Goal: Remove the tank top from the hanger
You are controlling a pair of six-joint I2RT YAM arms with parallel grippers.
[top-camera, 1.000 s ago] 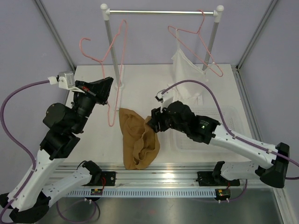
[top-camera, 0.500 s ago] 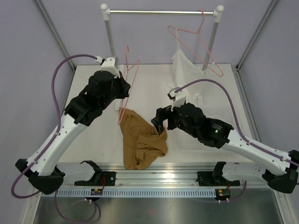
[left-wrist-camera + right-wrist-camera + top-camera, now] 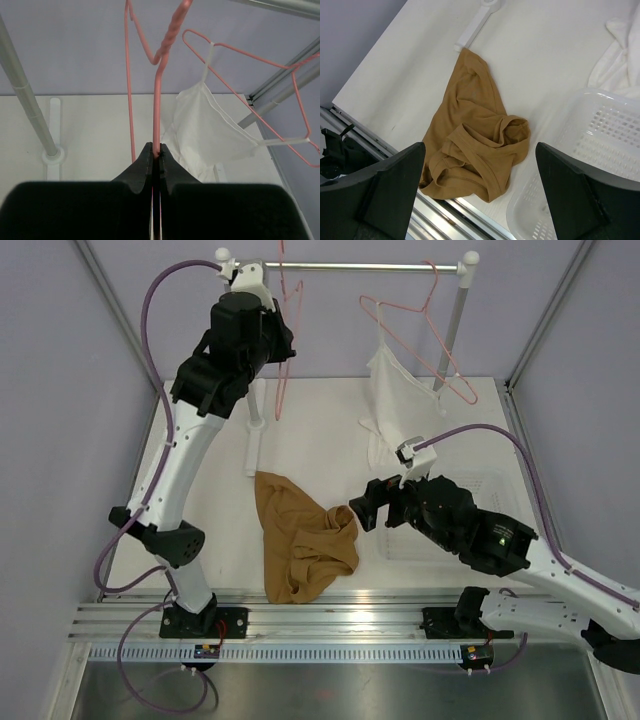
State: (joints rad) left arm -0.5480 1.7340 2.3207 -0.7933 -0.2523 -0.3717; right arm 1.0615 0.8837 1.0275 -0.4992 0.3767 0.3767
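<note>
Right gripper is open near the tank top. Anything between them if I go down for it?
Nothing visible. The tank top lies uncovered on the table, directly ahead of the open right gripper. The white basket sits beside the fabric, not over it.

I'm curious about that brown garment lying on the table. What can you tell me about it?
The tank top is caramel-brown, soft-looking fabric with hemmed strap and neck openings. It lies crumpled and folded over itself on the white table, free of the pink hanger, its lower end near the table's front edge. Only the table touches it; nothing holds it.
</note>
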